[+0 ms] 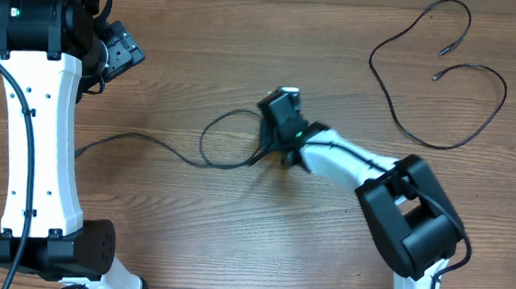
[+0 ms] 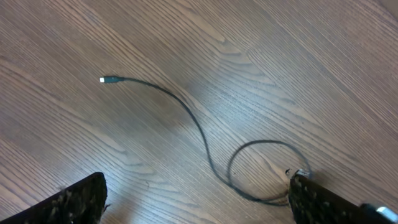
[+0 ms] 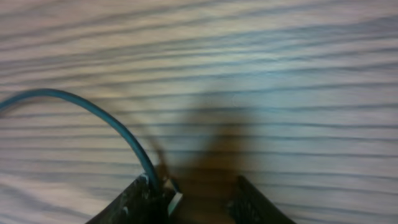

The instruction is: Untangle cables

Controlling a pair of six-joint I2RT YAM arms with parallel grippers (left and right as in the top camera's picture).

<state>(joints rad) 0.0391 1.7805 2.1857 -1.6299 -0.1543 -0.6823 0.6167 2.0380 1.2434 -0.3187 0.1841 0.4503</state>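
Right hand (image 3: pixel 199 186): low on the worktop (image 1: pixel 248 33), fingers part-spread, nothing clamped. The cable's (image 3: pixel 118 127) plug (image 3: pixel 176 200) lies against one finger.

Left hand (image 2: pixel 196 186): spread wide, empty, above the same cable.

This cable loops mid-worktop. The second cable (image 1: pixel 373 57) lies well apart, far right.

Assessment: light, limp and thin, likely slippery. Take hold just behind the plug, where there is most to pinch, and pull gently.
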